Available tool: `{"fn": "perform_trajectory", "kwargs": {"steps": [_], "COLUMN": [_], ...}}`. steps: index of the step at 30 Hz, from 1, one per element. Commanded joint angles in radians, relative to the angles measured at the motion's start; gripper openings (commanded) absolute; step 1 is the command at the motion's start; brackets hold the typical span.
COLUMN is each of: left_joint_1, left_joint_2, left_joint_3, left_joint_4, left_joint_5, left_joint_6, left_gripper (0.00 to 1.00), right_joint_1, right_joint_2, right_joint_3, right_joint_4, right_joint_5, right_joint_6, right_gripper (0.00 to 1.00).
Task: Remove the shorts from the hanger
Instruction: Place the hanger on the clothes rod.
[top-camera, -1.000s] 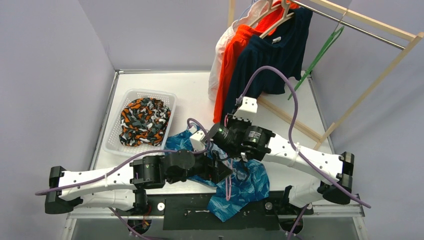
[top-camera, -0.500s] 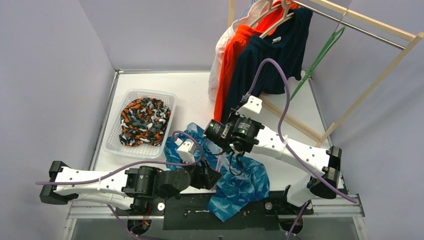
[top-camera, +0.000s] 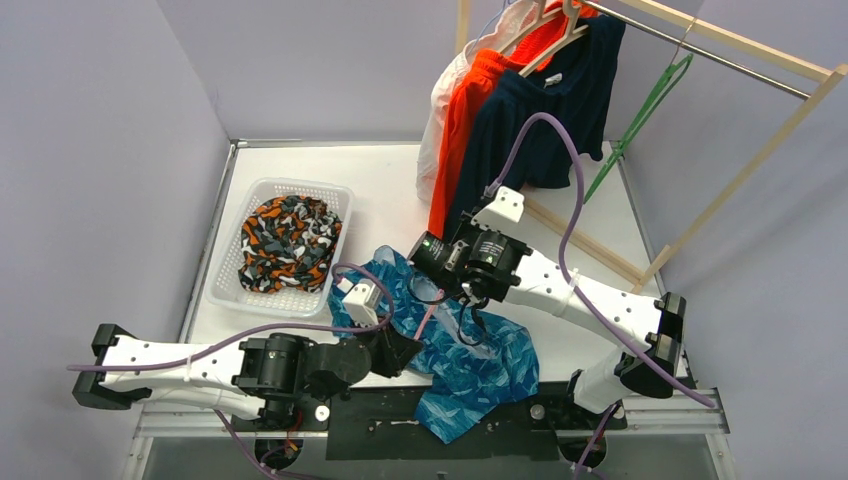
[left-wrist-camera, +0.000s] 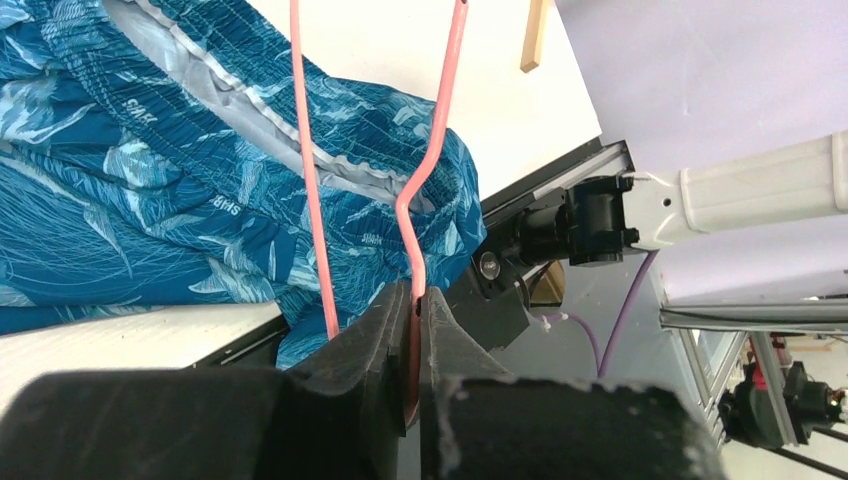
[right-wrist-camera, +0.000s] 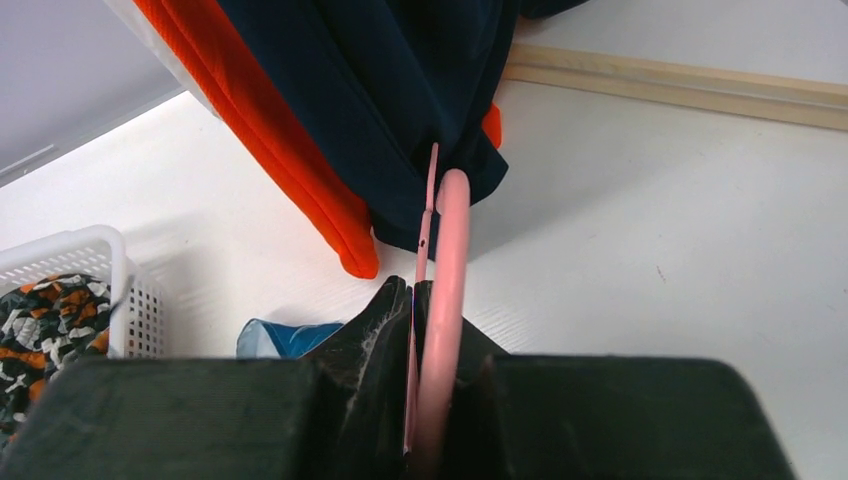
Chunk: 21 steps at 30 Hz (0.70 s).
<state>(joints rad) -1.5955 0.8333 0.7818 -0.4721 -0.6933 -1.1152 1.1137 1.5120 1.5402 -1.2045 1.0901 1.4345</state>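
Looking down from the top camera, we see the teal-blue shorts lying crumpled on the white surface at its near edge, between the two arms, with one leg spilling over the dark front edge. The pink hanger is held up above them, between the two claws.

Our left claw reaches in from the left. Its wrist view shows the left claw pinched shut on one wire of the pink hanger. A second pink wire runs up beside it, across the grey-lined waistband of the teal-blue shorts. We cannot tell whether the wires pass inside the waistband.

Our right claw comes down over the far side of the same pair. In its wrist view the right claw is closed tight on a thick curved part of the pink hanger.

Camouflage shorts sit bunched in the white basket at the left of the surface. At the far right stands the wooden rack. From it hang the navy shorts, the orange shorts just beside them and the white shorts behind. A green hanger hangs bare further along the rail.
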Motion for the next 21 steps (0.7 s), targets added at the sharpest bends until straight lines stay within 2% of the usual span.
{"fn": "perform_trajectory", "kwargs": {"steps": [1, 3, 5, 8, 12, 17, 21], "left_joint_1": [-0.003, -0.003, -0.003, 0.000, 0.007, 0.034, 0.127], "left_joint_2": [-0.031, -0.038, -0.040, -0.046, -0.067, -0.082, -0.050], "left_joint_3": [0.020, 0.024, 0.035, 0.053, 0.074, 0.085, 0.097], "left_joint_4": [-0.058, -0.056, -0.063, -0.049, -0.041, -0.002, 0.027], "left_joint_5": [-0.070, -0.076, -0.085, -0.092, -0.093, -0.025, 0.108], "left_joint_6": [0.002, 0.030, 0.053, 0.119, 0.171, 0.238, 0.265], "left_gripper": [0.00, 0.00, 0.00, 0.00, 0.00, 0.00, 0.00], "right_joint_1": [0.014, 0.025, 0.037, 0.037, 0.033, 0.033, 0.034], "right_joint_2": [-0.032, -0.059, -0.110, -0.224, -0.372, -0.454, -0.517], "right_joint_3": [0.043, 0.032, -0.011, -0.142, -0.274, -0.308, -0.338], "right_joint_4": [0.028, 0.063, 0.161, 0.356, 0.528, 0.556, 0.560], "right_joint_5": [0.049, 0.046, 0.029, -0.050, -0.156, -0.285, -0.379], "right_joint_6": [-0.025, -0.060, -0.164, -0.301, -0.410, -0.530, -0.581], "right_gripper": [0.08, 0.16, 0.25, 0.37, 0.52, 0.65, 0.75]}}
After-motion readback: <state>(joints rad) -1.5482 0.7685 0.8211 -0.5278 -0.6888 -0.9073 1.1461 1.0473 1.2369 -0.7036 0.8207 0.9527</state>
